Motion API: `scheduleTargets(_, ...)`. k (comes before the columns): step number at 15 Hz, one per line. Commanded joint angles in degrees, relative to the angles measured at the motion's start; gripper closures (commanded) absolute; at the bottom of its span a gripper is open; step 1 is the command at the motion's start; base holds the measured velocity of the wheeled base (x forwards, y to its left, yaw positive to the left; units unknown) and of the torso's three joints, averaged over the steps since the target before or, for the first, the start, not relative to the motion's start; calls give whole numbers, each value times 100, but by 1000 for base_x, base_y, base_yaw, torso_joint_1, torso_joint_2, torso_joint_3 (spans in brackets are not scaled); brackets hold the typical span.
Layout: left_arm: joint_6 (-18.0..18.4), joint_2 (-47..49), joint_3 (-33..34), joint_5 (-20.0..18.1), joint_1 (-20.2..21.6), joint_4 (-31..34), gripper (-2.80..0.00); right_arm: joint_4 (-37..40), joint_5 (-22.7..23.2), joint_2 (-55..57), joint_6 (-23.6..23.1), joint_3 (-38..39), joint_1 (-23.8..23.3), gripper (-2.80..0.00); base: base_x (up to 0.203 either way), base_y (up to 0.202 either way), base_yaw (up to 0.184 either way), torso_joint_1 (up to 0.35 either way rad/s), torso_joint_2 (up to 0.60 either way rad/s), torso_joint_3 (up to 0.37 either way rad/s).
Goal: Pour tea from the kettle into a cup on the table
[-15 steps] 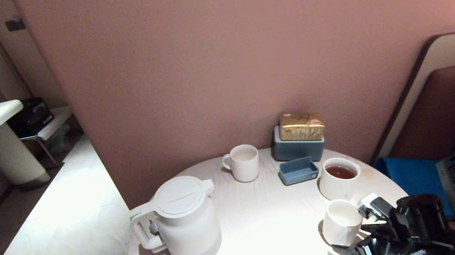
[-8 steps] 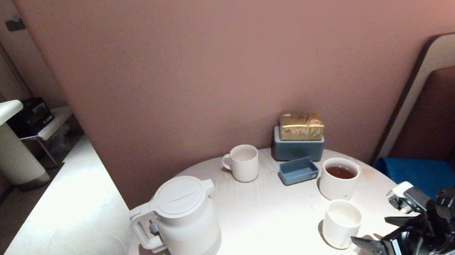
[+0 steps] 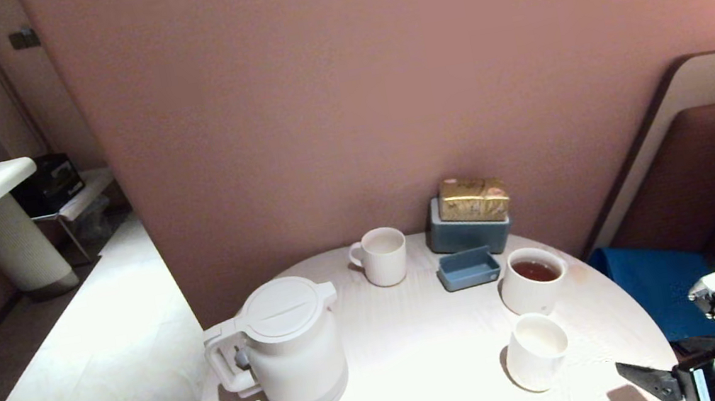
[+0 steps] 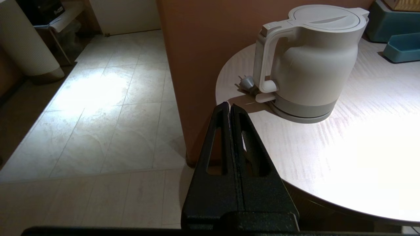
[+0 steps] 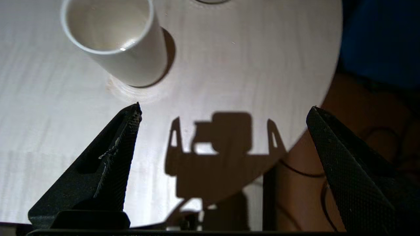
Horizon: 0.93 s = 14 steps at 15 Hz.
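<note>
Now: right gripper [image 5: 223, 114] spread wide, empty, low right in head view. Cup [image 3: 536, 352] lower centre-right, apparently empty. Left gripper [image 4: 230, 106] closed; should open, hook kettle [image 3: 285, 346] handle squarely.

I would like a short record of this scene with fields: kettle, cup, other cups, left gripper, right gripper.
kettle: kettle upright on the table, lid on
cup: cup stands free, no tea seen in it
other cups: wider cup holds tea; mug near the wall
left gripper: left gripper shut, off the table edge near the kettle handle
right gripper: right gripper open, apart from the cup
</note>
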Motion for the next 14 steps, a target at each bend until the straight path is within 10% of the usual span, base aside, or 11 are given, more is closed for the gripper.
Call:
scheduleTargets(1,1,-2,0,-2,2,0,0,975,-179,-754,-6,-203,-172,-280,0,0,0,0,0,0)
scheduleTargets(9,1,6,1,-2,2,0,0,5240,-248,-3176,289,-1238,-420,-280,0,0,0,0,0,0)
scheduleTargets(14,1,-2,-1,-2,2,0,0,6166,-93,-4844,389,-1293,-407,-280,0,0,0,0,0,0)
